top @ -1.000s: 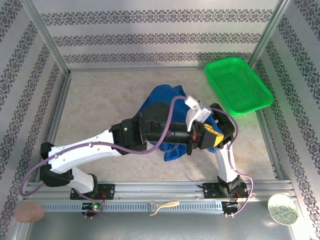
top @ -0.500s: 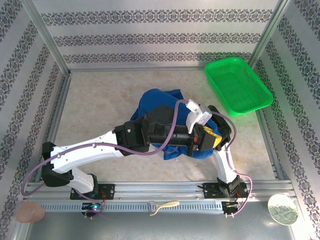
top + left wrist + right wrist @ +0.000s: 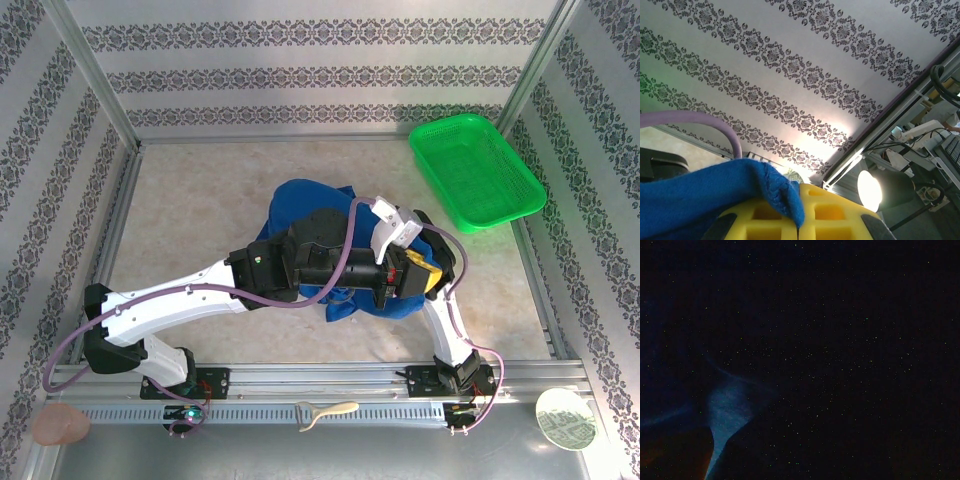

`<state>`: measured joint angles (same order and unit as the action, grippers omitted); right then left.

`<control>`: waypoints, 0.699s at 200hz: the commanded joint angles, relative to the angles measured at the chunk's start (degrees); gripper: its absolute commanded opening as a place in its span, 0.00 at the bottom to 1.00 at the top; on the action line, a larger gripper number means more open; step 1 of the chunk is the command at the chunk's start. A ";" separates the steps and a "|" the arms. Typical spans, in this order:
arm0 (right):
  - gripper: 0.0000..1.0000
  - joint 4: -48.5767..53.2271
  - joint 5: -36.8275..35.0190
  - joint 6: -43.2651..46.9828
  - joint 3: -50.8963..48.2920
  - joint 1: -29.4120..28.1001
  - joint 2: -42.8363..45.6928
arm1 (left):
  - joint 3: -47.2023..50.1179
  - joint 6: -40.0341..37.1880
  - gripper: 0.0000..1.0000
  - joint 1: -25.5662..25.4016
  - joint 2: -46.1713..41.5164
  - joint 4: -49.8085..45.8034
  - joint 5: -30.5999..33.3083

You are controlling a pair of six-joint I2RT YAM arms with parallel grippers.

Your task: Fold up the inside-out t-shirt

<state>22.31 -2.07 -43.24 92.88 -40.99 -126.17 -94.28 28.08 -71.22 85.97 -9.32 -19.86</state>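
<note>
The royal-blue t-shirt (image 3: 300,200) lies bunched in the middle of the table, draped over the right arm. My left arm reaches across to the right, and its gripper (image 3: 428,274) with yellow fingers is lifted and shut on a fold of the t-shirt (image 3: 700,195). In the left wrist view the left gripper (image 3: 800,220) points level at the patterned wall, with blue cloth pinched in the seam between its fingers. The right arm (image 3: 450,330) rises from its base and goes under the shirt. The right wrist view is nearly black, with a dim patch of blue t-shirt (image 3: 727,410); I cannot make out its fingers.
A green mesh basket (image 3: 478,170) sits at the back right corner. Patterned walls close in the table on three sides. On the front ledge, past the metal rail (image 3: 320,380), lie a white utensil (image 3: 325,412), a pink lump (image 3: 60,425) and a round disc (image 3: 565,418).
The bunched shirt has sagged lower and spread to the left. The left arm has barely moved with the cloth still in its gripper.
</note>
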 commanded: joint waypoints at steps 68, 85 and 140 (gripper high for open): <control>0.82 25.62 -8.75 8.58 17.68 -3.24 -13.58 | 0.49 0.68 0.00 1.01 0.08 5.69 -1.33; 0.79 29.16 -8.53 10.14 21.03 -3.23 -15.51 | 0.61 0.92 0.00 1.00 -0.02 5.97 -1.38; 0.39 31.98 -5.54 13.63 25.24 -3.01 -17.62 | 1.69 1.02 0.00 1.00 -0.82 6.61 -0.94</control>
<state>47.20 -9.93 -32.03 118.26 -44.14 -139.90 -93.19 28.60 -70.48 86.02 -7.77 -19.68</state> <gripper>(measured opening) 0.459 0.047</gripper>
